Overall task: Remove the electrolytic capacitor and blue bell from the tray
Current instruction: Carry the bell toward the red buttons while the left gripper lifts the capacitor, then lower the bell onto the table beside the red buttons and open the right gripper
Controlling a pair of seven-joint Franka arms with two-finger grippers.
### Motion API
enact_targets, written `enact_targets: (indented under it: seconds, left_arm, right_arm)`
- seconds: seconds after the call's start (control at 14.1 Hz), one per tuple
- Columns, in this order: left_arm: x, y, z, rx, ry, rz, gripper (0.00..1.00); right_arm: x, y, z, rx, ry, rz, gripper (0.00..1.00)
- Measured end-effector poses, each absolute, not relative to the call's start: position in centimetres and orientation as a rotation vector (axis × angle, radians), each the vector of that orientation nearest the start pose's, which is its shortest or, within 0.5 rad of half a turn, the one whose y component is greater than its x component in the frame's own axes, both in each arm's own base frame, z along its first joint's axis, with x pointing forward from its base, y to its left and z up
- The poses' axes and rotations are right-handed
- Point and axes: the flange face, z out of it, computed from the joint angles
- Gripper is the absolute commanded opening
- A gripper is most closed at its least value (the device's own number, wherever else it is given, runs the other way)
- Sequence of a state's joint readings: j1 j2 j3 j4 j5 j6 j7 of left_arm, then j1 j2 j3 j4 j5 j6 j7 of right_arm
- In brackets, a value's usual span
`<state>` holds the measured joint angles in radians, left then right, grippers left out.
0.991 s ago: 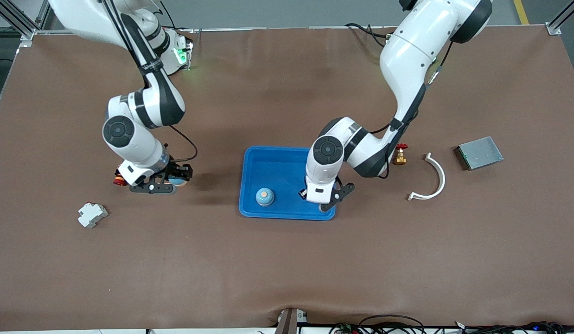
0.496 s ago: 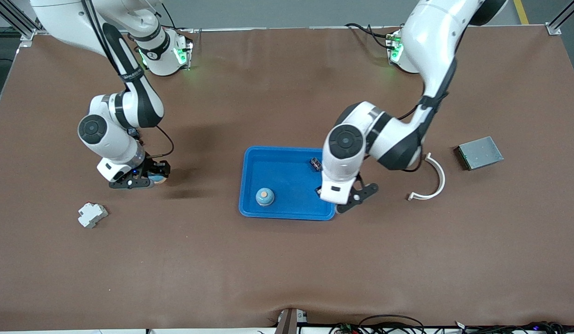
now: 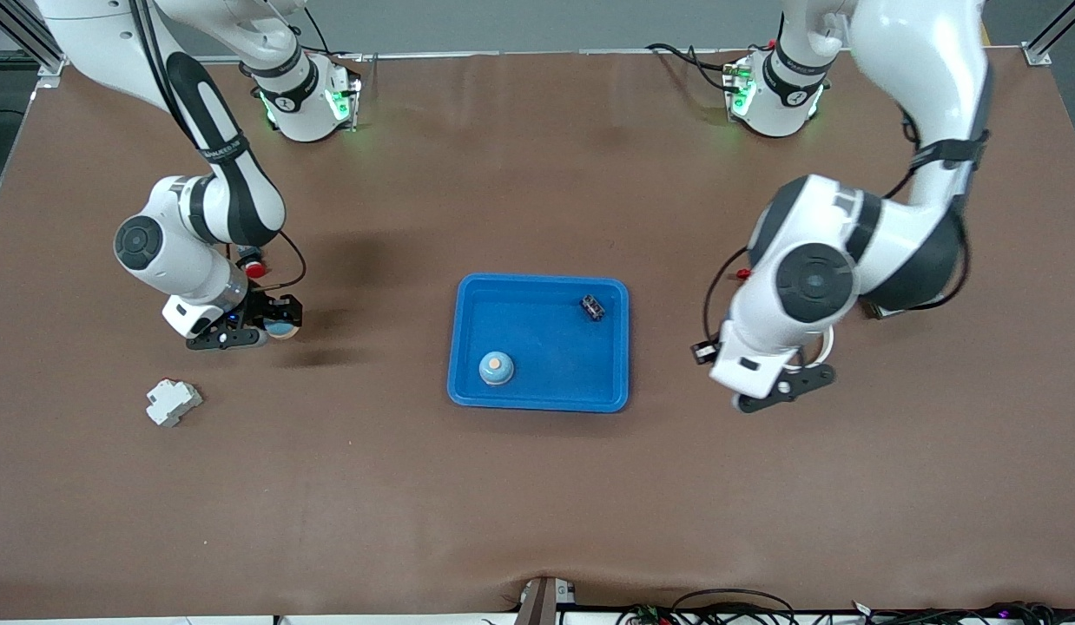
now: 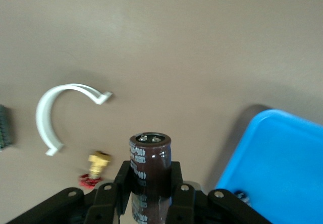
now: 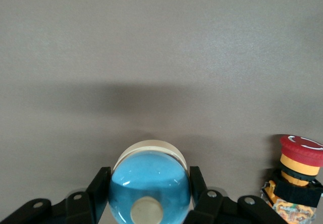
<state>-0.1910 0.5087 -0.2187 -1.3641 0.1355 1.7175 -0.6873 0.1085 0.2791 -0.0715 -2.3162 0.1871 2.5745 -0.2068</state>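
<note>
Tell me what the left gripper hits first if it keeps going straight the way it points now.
Most likely bare table. The left gripper, shut on the capacitor, points at open brown surface between the white curved clip and the blue tray; depth is unclear.

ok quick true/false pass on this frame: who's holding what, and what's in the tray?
1. The left gripper's jaws are shut on a dark capacitor. True.
2. The right gripper is empty. False: it holds a blue bell.
3. The blue tray holds a second bell and a small black part. True.
4. The red button sits in the tray. False: it stands on the table beside the right gripper.
5. The white clip lies on the table. True.
</note>
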Motion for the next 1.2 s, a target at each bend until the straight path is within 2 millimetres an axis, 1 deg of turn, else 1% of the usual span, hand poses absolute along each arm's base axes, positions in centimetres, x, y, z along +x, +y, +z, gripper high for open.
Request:
enact_targets:
  seconds: [0.21,0.35,0.42,0.57,0.71,0.78,0.85,0.99,1.06,1.13,1.2]
  left_arm:
    - [65.2,-18.3,44.0,-3.031,-0.278,0.202,0.0]
    - [65.7,-15.2,44.3,-3.044,-0.184,0.221,0.0]
    - [65.9,-13.5,44.2,-3.05,-0.132,0.233,0.0]
    - [66.2,-9.5,43.9,-3.06,-0.034,0.261,0.0]
    - [66.6,-5.5,43.6,-3.074,0.057,0.273,0.0]
    - [66.8,-3.9,43.3,-3.081,0.092,0.269,0.0]
    - [66.9,-2.7,42.8,-3.087,0.119,0.258,0.0]
    - [67.0,-1.2,41.2,-3.096,0.167,0.22,0.0]
    - [67.0,-0.7,40.2,-3.099,0.188,0.203,0.0]
    - [67.0,-0.1,39.1,-3.103,0.202,0.186,0.0]
    - [66.9,0.2,38.1,-3.106,0.209,0.165,0.0]
  right_arm:
    - [52.1,0.8,20.8,-3.064,-0.134,0.008,0.0]
    - [52.1,0.8,19.9,-3.071,-0.134,-0.008,0.0]
    - [52.1,0.8,19.5,-3.074,-0.134,-0.014,0.0]
    - [52.1,0.8,18.7,-3.078,-0.134,-0.017,0.0]
    - [52.0,0.8,18.2,-3.08,-0.136,-0.016,0.0]
    - [52.0,0.9,18.0,-3.08,-0.137,-0.014,0.0]
    - [52.0,0.9,17.9,-3.08,-0.139,-0.013,0.0]
    - [52.1,0.9,17.8,-3.082,-0.139,-0.029,0.01]
    - [52.1,0.9,17.7,-3.084,-0.139,-0.034,0.38]
    - [52.1,0.9,17.6,-3.085,-0.139,-0.037,0.99]
    - [52.1,0.9,17.6,-3.085,-0.139,-0.039,1.0]
